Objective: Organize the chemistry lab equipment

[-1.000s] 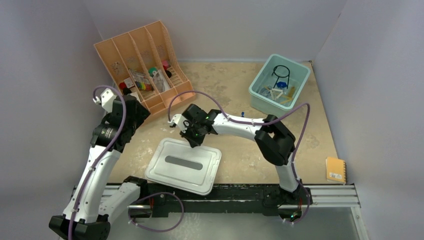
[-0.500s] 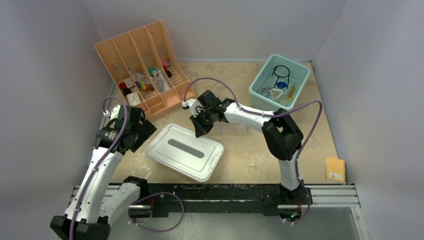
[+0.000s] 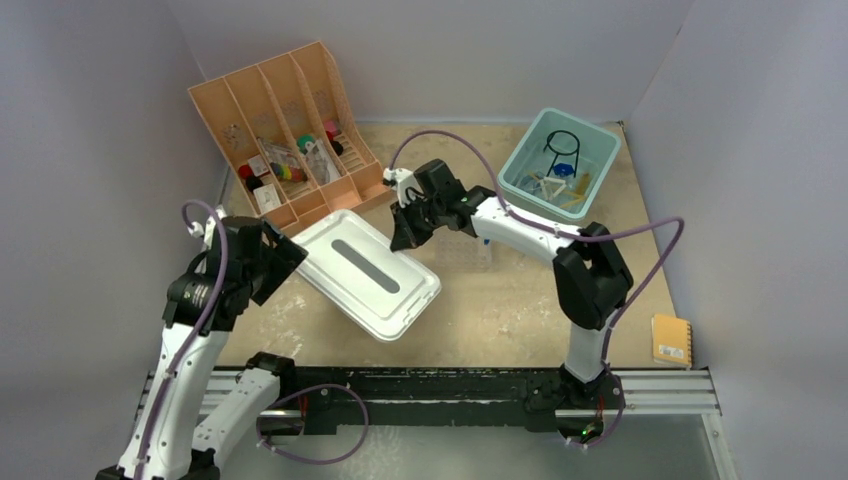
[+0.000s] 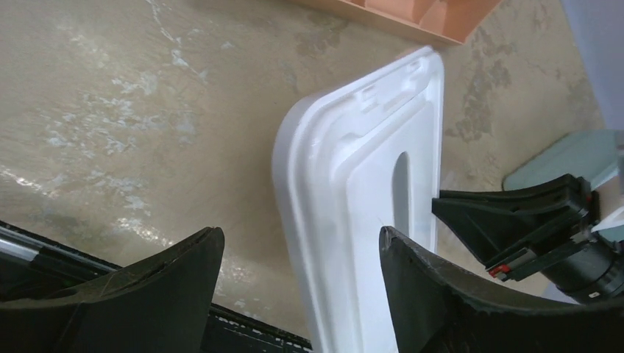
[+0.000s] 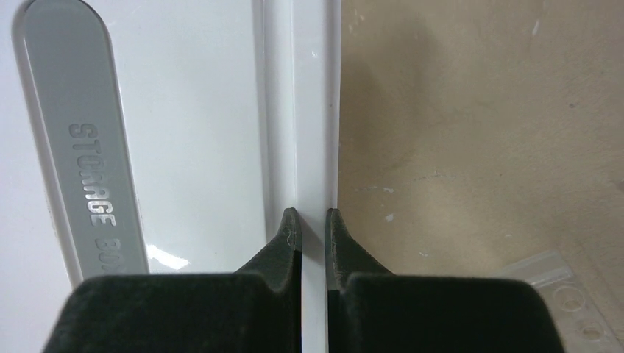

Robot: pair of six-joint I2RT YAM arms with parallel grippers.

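Note:
My right gripper (image 3: pixel 404 236) (image 5: pixel 314 213) is shut on the long rim of the pale lid (image 3: pixel 365 270) (image 5: pixel 191 132), whose grey handle slot (image 5: pixel 73 147) shows to its left. The lid lies slanted between both arms. My left gripper (image 3: pixel 284 256) (image 4: pixel 302 235) is open at the lid's left end (image 4: pixel 368 198), which shows between its fingers (image 4: pixel 184 257); I cannot tell whether they touch it. Lab equipment sits in the teal bin (image 3: pixel 520 160): a black wire ring (image 3: pixel 565 140), a blue tool (image 3: pixel 567 168) and pale pieces. A clear tube rack (image 3: pixel 462 248) (image 5: pixel 566 294) lies on the table under the right arm.
The peach slotted organizer (image 3: pixel 290 130) (image 4: pixel 412 15) with several small items stands at the back left, close behind the lid. A yellow notebook (image 3: pixel 670 340) lies at the right front. Grey walls close in both sides and the back.
The right gripper has carried the lid back toward the organizer and turned it slantwise. The left arm has drawn down toward the lid's left end, its jaws opening wider.

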